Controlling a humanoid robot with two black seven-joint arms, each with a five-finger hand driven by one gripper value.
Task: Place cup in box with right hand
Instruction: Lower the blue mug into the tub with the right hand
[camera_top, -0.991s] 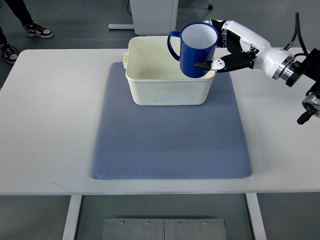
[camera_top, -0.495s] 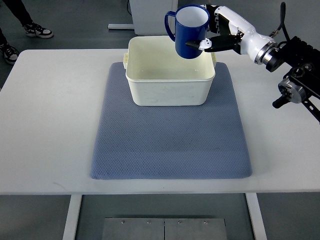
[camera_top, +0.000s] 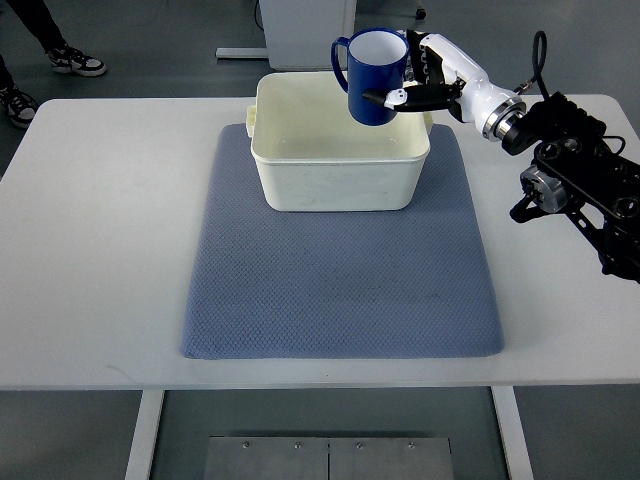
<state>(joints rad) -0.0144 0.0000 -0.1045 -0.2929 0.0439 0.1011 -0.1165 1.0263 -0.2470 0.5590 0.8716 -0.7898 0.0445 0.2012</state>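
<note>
Blue ceramic cup (camera_top: 373, 76), white inside, upright, gripped by right hand (camera_top: 428, 84) above cream plastic box (camera_top: 340, 160) on grey mat (camera_top: 340, 290), white table (camera_top: 90, 250).

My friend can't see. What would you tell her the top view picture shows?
The robot's right hand holds a blue cup over the far right part of a cream box, which sits on a blue-grey mat on a white table.

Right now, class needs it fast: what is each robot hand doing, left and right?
Left hand: not in view.
Right hand: closed on the blue ceramic cup, held above the cream plastic box.
</note>
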